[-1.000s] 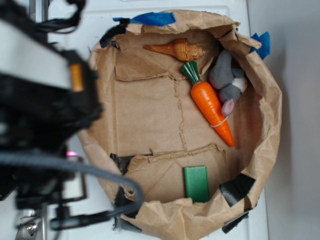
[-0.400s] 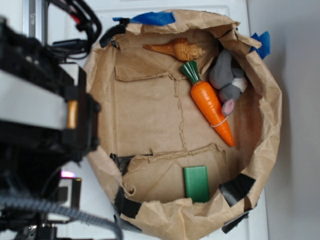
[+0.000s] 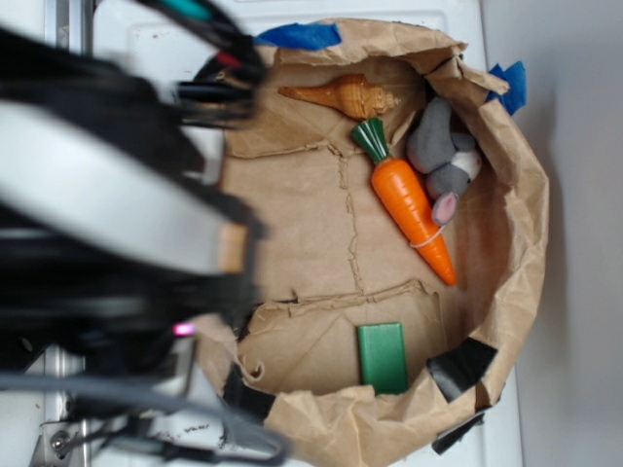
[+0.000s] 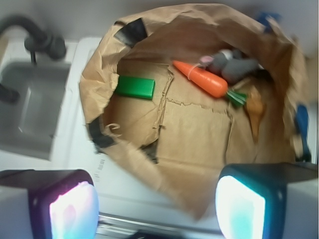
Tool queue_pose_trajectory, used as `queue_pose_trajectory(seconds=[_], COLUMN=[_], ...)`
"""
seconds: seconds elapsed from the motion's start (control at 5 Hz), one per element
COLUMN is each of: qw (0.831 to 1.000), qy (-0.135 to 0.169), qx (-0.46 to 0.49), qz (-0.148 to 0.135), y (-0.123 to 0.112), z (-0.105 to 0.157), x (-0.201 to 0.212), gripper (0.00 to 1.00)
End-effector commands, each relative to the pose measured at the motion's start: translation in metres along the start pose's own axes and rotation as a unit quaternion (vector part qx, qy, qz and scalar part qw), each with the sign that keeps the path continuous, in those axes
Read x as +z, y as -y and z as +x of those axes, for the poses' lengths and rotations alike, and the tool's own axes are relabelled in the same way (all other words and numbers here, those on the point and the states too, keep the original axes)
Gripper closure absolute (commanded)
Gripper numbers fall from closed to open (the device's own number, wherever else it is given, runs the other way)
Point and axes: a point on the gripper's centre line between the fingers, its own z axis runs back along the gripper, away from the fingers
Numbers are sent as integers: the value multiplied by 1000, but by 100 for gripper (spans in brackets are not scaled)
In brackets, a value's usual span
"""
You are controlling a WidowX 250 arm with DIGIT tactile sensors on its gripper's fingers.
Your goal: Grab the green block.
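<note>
Green block (image 4: 135, 87) lies flat in paper bag (image 4: 99, 74), at 12 o'clock from gripper (image 4: 154, 204) (wrist view); jaws spread wide, empty, outside the rim, presumably staged for reach-in

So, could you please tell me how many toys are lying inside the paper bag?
4: a green block near the bottom edge, a carrot right of centre, a grey mouse beside it, and a brown seashell at top.

Bare paper floor lies open around the green block (image 4: 135, 87); the crumpled bag wall (image 4: 97, 107) rises just beside it, the carrot (image 4: 202, 79) well apart.
</note>
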Motion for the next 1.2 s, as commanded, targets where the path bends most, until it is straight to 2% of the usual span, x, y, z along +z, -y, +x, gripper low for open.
queue_pose_trajectory(seconds=[0.0,0.2,0.4,0.6,0.8,1.0], qw=[987,964,950,947,943,933], qy=[21,57,100,104,73,41], qx=[-157,-255,-290,-296,-317,-351], qz=[-4,-39,-66,-68,-73,-71], y=[-26,-33,-45,-49,-48,-36], z=[22,27,38,54,60,57], x=[-11,-6,6,1,-39,-79], gripper=[0,0,0,0,0,0])
